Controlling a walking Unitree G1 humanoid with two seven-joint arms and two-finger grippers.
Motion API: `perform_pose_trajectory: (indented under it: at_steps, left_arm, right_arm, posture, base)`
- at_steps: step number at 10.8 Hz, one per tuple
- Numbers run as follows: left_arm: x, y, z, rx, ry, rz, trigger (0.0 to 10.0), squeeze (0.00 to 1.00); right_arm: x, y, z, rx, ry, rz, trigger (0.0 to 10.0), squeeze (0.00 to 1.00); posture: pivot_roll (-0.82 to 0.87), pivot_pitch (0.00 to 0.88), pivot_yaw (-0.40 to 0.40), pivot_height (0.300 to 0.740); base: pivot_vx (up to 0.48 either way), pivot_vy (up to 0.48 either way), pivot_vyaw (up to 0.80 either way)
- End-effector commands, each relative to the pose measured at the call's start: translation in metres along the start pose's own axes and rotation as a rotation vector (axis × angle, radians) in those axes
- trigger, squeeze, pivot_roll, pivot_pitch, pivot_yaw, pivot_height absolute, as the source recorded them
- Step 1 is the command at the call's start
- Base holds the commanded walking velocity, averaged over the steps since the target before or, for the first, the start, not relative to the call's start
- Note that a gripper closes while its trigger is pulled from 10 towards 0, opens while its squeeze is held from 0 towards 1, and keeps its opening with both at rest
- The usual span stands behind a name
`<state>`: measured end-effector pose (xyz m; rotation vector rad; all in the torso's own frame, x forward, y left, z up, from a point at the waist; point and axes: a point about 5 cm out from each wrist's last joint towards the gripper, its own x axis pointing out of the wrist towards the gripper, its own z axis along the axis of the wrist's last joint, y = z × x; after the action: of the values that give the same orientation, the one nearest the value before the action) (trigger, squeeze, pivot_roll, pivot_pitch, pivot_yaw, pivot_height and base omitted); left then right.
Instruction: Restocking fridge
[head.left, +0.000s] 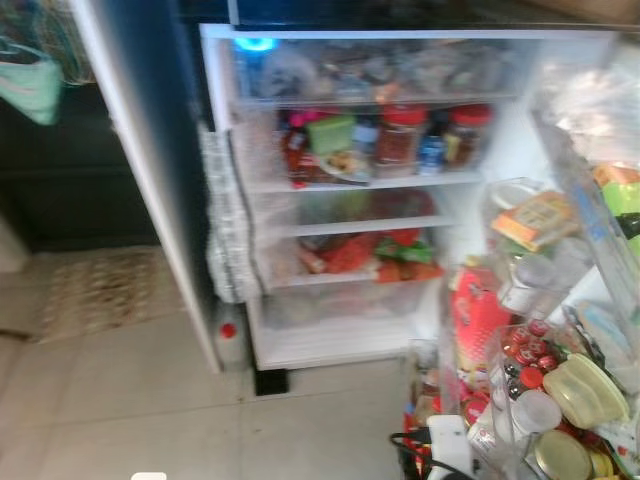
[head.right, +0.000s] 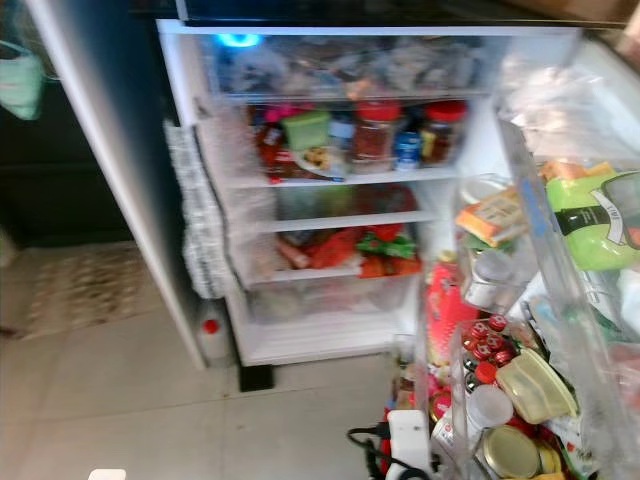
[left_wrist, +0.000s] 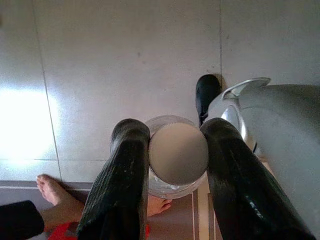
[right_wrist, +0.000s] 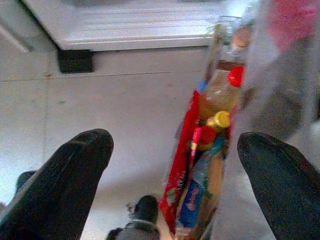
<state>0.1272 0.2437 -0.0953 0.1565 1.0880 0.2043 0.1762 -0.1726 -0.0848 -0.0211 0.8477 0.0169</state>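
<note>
- 2 claws are at work, each seen along its own wrist camera.
- 1 jar (left_wrist: 178, 155) with a pale round lid sits clamped between the 2 black fingers (left_wrist: 122, 185) of the left claw (left_wrist: 176, 160), which hangs over the tiled floor (left_wrist: 125, 65).
- 1 bare foot (left_wrist: 52, 192) of a person stands on the floor beneath that claw, with toes of another showing just past the jar.
- the right claw (right_wrist: 175, 165) has its 2 fingers (right_wrist: 70, 175) spread wide with nothing between them, pointing down at the foot of the fridge door.
- 1 fridge (head.left: 370, 190) stands open ahead, with a blue light (head.left: 255, 44) at its upper left corner.
- 2 red-lidded jars (head.left: 402, 135) and 1 green box (head.left: 331, 132) stand on the second shelf among other bottles.
- 1 shelf (head.left: 350, 255) lower down holds red and green packets.
- the open door rack (head.left: 560, 400) on the right is crowded: several red bottle caps (head.left: 530, 350), 1 yellowish tub (head.left: 585, 390) and 1 gold lid (head.left: 562, 455).
- 1 small bottle with a red cap (head.left: 229, 340) stands on the floor by the fridge's lower left corner.
- 1 patterned mat (head.left: 100, 290) lies on the floor to the left.
</note>
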Motion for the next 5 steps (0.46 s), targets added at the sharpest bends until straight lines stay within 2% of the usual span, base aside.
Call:
perform_pose_trajectory:
  at_steps: [1,5]
  left_arm:
    - [-0.0006,-0.001,-0.0042,0.005,0.015,-0.002,10.0,0.0]
    - [0.0001,-0.0046,0.0004,-0.014,-0.002,-0.014,10.0,0.0]
  right_arm:
    - [-0.0023,-0.0179,-0.0017,-0.004,0.006,-0.043,10.0,0.0]
    - [-0.0019,-0.0171,-0.0023,-0.004,0.022,-0.025,10.0,0.0]
  posture:
    - [0.02,0.0,-0.043,0.74]
    - [0.02,0.0,-0.044,0.74]
  base:
    - [0.0,0.0,0.0]
    - [0.0,0.0,0.0]
